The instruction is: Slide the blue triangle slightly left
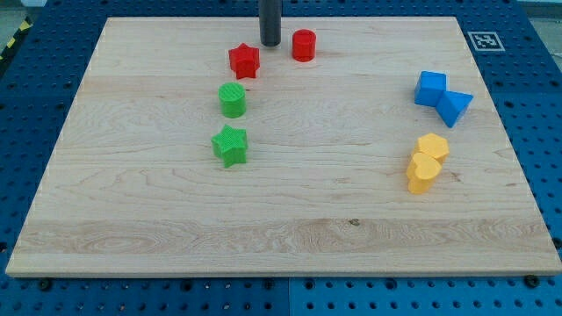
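The blue triangle (455,107) lies at the view's right, touching a blue cube (430,89) on its upper left. My tip (270,44) stands near the view's top, between a red star (244,61) and a red cylinder (304,45). It is far to the left of the blue triangle and touches no block.
A green cylinder (233,100) and a green star (230,146) lie left of centre. Two yellow blocks (432,147) (422,172) sit touching below the blue pair. The wooden board (281,237) ends near all sides; a marker tag (485,39) is at top right.
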Tool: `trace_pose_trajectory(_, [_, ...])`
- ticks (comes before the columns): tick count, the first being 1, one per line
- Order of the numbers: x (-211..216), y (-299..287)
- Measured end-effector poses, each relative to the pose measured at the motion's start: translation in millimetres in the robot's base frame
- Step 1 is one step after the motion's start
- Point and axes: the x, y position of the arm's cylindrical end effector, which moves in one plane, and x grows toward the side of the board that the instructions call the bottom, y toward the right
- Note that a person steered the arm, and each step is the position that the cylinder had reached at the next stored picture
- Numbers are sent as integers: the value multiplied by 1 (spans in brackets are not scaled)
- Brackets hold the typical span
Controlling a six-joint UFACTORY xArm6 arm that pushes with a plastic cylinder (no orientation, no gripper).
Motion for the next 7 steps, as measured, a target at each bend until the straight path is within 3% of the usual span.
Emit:
trace_pose_trajectory(3, [2,71])
trace_pose_trajectory(6, [29,250])
trace_pose_trajectory(7, [61,300])
